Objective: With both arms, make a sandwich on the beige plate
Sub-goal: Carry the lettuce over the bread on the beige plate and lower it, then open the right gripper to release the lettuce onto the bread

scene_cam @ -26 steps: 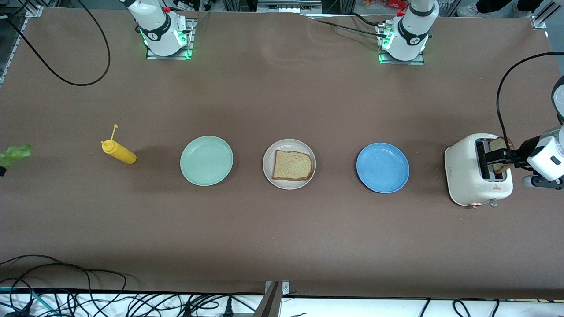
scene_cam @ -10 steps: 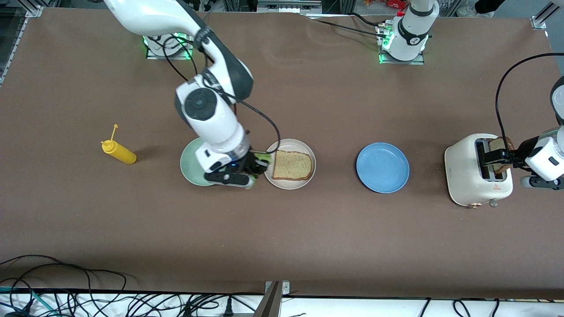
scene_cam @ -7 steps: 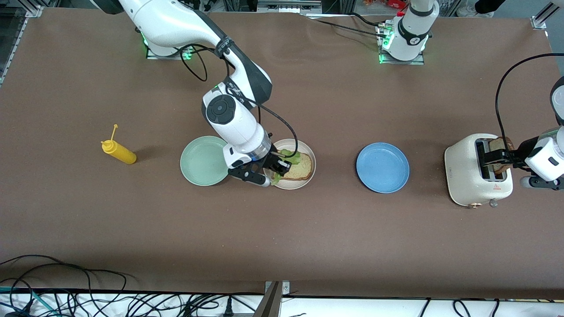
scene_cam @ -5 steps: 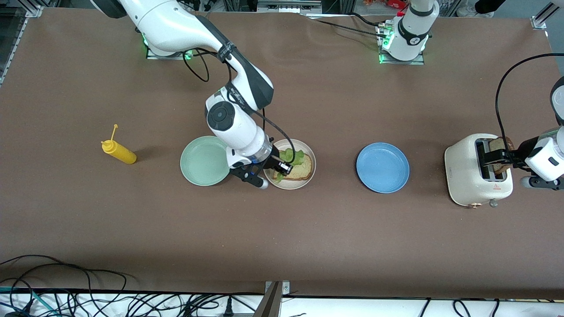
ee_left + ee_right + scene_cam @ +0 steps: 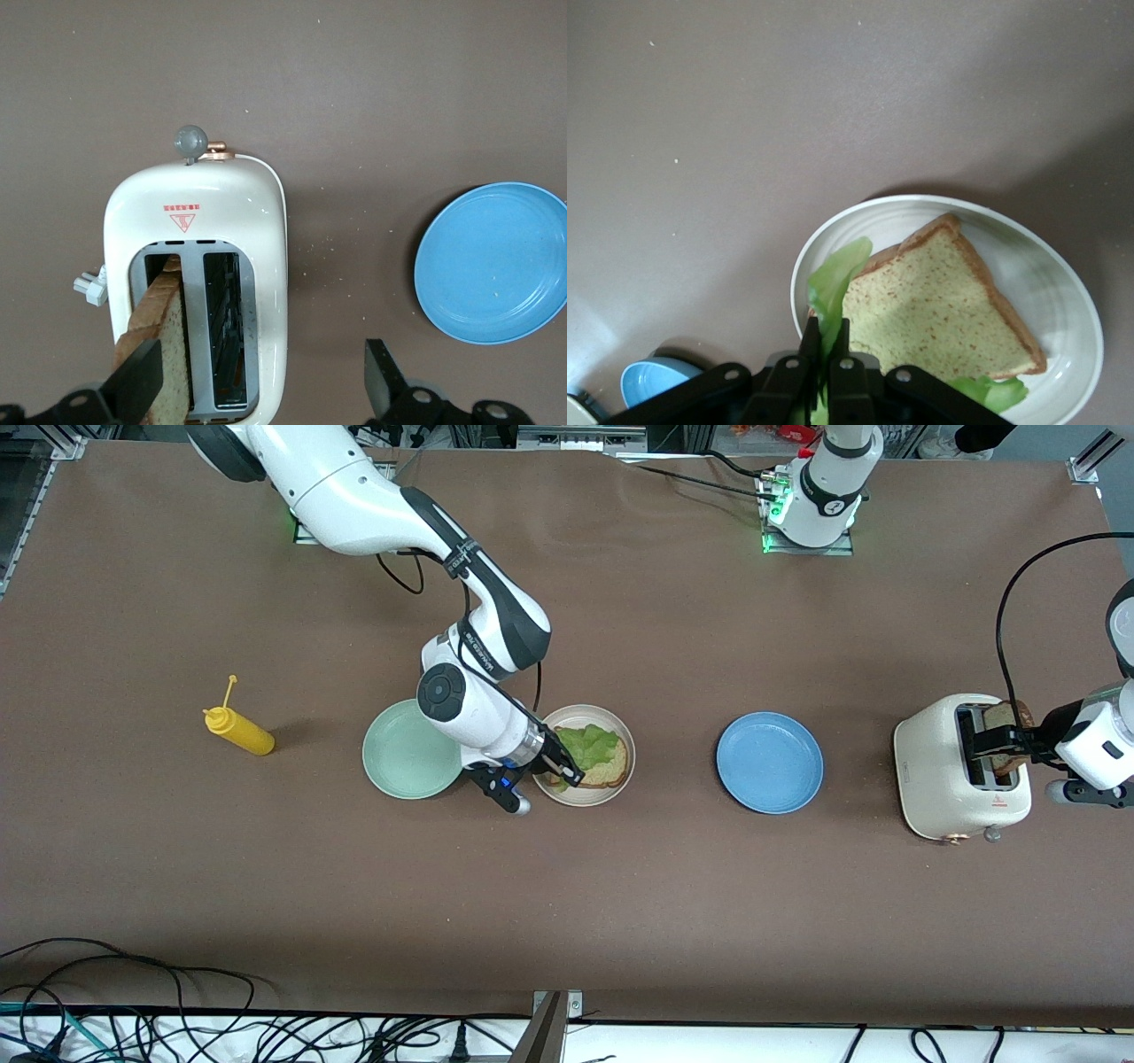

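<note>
On the table, I have the right hand [image 5: 560,766] pinched tight on the edge of the lettuce leaf [image 5: 592,743], which lies draped over the bread slice [image 5: 602,766] on the beige plate [image 5: 620,731], set between the mint-green plate [image 5: 403,753] and the blue plate [image 5: 769,762]. In the right wrist view the fingers [image 5: 835,341] are closed together with green showing between and beside them. The leaf looks limp, light and easily torn, so I judge it best held by a thick fold at its rim and let go gently. My left hand [image 5: 257,381] hovers over the white toaster [image 5: 939,779] at the left arm's end, spread wide around the second bread slice [image 5: 164,328] standing in a slot, not yet gripping. That slice looks stiff but crumbly; I would take it by its crust.
</note>
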{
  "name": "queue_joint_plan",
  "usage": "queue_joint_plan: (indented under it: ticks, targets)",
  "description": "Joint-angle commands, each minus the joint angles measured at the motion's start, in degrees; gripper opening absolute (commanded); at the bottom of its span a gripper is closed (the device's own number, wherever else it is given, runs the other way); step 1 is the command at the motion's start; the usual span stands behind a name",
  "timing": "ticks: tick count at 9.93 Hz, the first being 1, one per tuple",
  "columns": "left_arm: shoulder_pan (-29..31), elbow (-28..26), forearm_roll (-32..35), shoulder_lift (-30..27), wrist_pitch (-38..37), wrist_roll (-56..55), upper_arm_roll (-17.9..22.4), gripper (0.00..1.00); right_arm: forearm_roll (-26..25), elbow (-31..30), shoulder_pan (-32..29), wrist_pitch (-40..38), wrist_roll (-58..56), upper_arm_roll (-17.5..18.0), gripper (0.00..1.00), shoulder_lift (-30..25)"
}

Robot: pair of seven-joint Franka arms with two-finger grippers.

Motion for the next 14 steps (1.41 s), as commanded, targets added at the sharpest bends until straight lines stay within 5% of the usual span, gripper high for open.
queue_joint_plan:
  ticks: [1,2,3,5,8,10,12,14]
  targets:
    - [0.0,0.5,1.8,-0.1,-0.9,0.4,-0.2,1.0,1.0,1.9,-0.3,0.0,0.8,0.2,0.0,1.4]
    - [0.0,0.5,1.8,-0.1,-0.9,0.3,-0.2,1.0,1.1,1.9,-0.3,-0.1,0.8,0.2,0.07,1.4]
    - [0.0,0.5,1.8,-0.1,-0.9,0.3,-0.2,1.0,1.1,1.8,-0.3,-0.1,0.7,0.2,0.5,1.6]
    - [0.0,0.5,1.8,-0.1,-0.9,0.3,-0.2,1.0,0.4,1.8,-0.2,-0.1,0.6,0.2,0.83,1.7]
    - [0.0,0.5,1.8,-0.1,-0.9,0.4,-0.2,1.0,-0.3,1.8,-0.2,-0.3,0.5,-0.3,0.96,1.4]
    - [0.0,0.5,1.8,-0.1,-0.9,0.3,-0.2,1.0,-5.5,1.9,-1.2,-2.3,-0.7,-0.5,0.99,0.6]
    - [0.0,0.5,1.8,-0.1,-0.9,0.4,-0.2,1.0,-14.1,1.8,-2.8,-10.6,-7.8,-2.1,0.99,-2.6]
    - [0.0,0.5,1.8,-0.1,-0.9,0.3,-0.2,1.0,-14.9,1.8,-3.0,-18.7,-20.6,-6.5,0.98,-6.9]
